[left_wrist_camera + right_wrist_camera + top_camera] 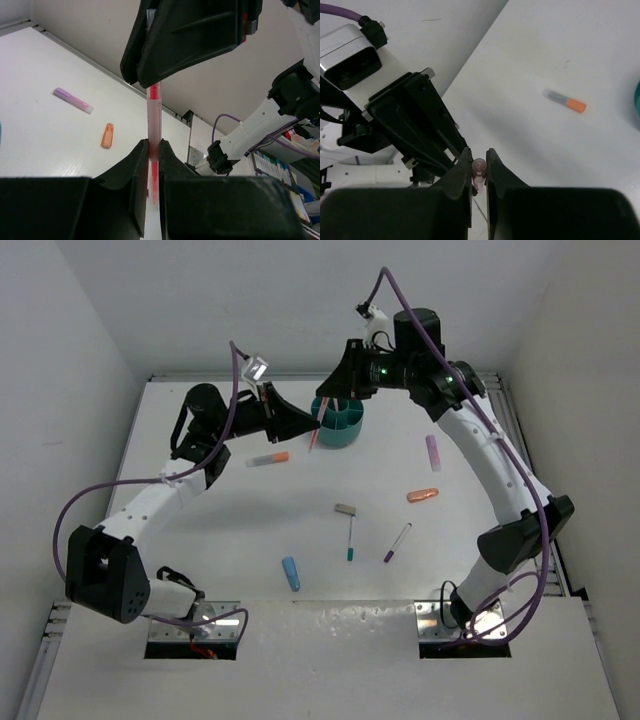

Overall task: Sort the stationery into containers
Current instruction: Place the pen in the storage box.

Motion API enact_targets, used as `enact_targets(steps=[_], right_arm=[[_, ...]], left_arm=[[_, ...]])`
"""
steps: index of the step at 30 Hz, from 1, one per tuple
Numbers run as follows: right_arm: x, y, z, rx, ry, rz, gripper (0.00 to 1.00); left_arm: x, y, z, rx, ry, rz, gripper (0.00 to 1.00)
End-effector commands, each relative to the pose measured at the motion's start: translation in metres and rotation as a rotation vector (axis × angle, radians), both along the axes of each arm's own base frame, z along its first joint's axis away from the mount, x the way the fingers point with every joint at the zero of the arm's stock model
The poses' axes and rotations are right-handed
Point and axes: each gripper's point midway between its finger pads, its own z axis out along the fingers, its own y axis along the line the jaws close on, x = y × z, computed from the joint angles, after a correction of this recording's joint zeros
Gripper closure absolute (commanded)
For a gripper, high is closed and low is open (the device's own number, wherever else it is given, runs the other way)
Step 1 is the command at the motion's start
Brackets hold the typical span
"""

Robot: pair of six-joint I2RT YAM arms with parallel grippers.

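A thin red pen (314, 430) hangs in the air just left of the round teal cup (340, 426), and both grippers hold it. My left gripper (308, 426) is shut on the pen's lower part (154, 120), the jaws pressed against both sides. Coming from above, my right gripper (332, 400) is shut on the pen's upper end (479, 165). In the left wrist view the right gripper's black fingers (190, 45) cover the pen's top. The left gripper's body (415, 127) fills the left of the right wrist view.
On the table lie an orange-tipped cylinder (268, 458), a lilac cylinder (433, 452), an orange one (423, 495), a grey block (346, 509), a teal-ended pen (351, 537), a purple-ended pen (398, 541) and a blue cylinder (291, 572). White walls enclose three sides.
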Motion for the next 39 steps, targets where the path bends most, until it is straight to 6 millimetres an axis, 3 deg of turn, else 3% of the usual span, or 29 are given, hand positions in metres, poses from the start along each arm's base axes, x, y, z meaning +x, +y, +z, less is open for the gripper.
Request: enact_targets(steps=[1,2,3,4,5,6,8,10,13,14,15,17,18,19,22,23,24,26,32,35,39], right_arm=[[0.011,-0.001,0.022,0.038,-0.049,-0.037,0.96],[0.015,-0.003,0.021,0.036,-0.045,-0.05,1.0],[0.018,-0.004,0.021,0.039,-0.043,-0.059,1.0],[0.023,-0.007,0.021,0.04,-0.042,-0.072,1.0],[0.033,-0.012,0.018,0.037,-0.036,-0.093,1.0],[0.039,-0.016,0.023,0.034,-0.061,-0.105,1.0],[0.064,-0.031,0.017,-0.001,-0.098,-0.182,1.0],[0.095,-0.051,0.013,-0.078,-0.218,-0.289,1.0],[0.129,-0.064,0.001,-0.189,-0.409,-0.372,1.0],[0.143,-0.071,0.008,-0.212,-0.505,-0.418,1.0],[0.154,-0.071,-0.01,-0.244,-0.505,-0.426,1.0],[0.173,-0.077,-0.013,-0.273,-0.551,-0.488,1.0],[0.187,-0.075,-0.026,-0.285,-0.546,-0.495,1.0],[0.196,-0.078,-0.022,-0.278,-0.573,-0.527,1.0],[0.218,-0.076,-0.046,-0.293,-0.559,-0.554,1.0],[0.224,-0.076,-0.04,-0.274,-0.582,-0.569,1.0],[0.232,-0.074,-0.054,-0.285,-0.568,-0.568,1.0],[0.24,-0.072,-0.059,-0.295,-0.572,-0.57,1.0],[0.252,-0.077,-0.102,-0.34,-0.522,-0.591,1.0],[0.25,-0.076,-0.122,-0.341,-0.469,-0.581,1.0],[0.242,-0.068,-0.139,-0.348,-0.43,-0.551,1.0]], left_arm=[[-0.004,-0.002,0.005,-0.005,-0.046,-0.007,0.95],[-0.003,-0.002,0.004,0.0,-0.046,-0.006,0.89],[-0.001,0.0,0.004,0.005,-0.05,0.003,0.67],[0.003,0.002,-0.004,0.033,-0.045,0.014,0.56],[0.012,0.006,-0.01,0.058,-0.034,0.053,0.34],[0.025,0.014,-0.005,0.083,-0.043,0.108,0.01],[0.058,0.036,-0.038,0.223,0.044,0.265,0.0],[0.081,0.067,-0.046,0.284,0.069,0.363,0.0],[0.112,0.111,-0.057,0.326,0.085,0.53,0.0],[0.116,0.12,-0.06,0.349,0.081,0.558,0.0],[0.119,0.131,-0.064,0.384,0.07,0.586,0.0],[0.128,0.15,-0.073,0.438,0.101,0.709,0.0],[0.128,0.158,-0.079,0.478,0.092,0.729,0.0],[0.129,0.165,-0.085,0.51,0.088,0.761,0.0],[0.127,0.178,-0.091,0.579,0.044,0.793,0.0],[0.125,0.181,-0.096,0.593,0.047,0.797,0.0],[0.124,0.184,-0.097,0.608,0.035,0.807,0.0],[0.123,0.188,-0.101,0.627,0.029,0.812,0.0],[0.122,0.202,-0.113,0.686,0.015,0.86,0.0],[0.122,0.202,-0.121,0.73,-0.031,0.826,0.0],[0.112,0.174,-0.142,0.777,-0.167,0.572,0.0]])
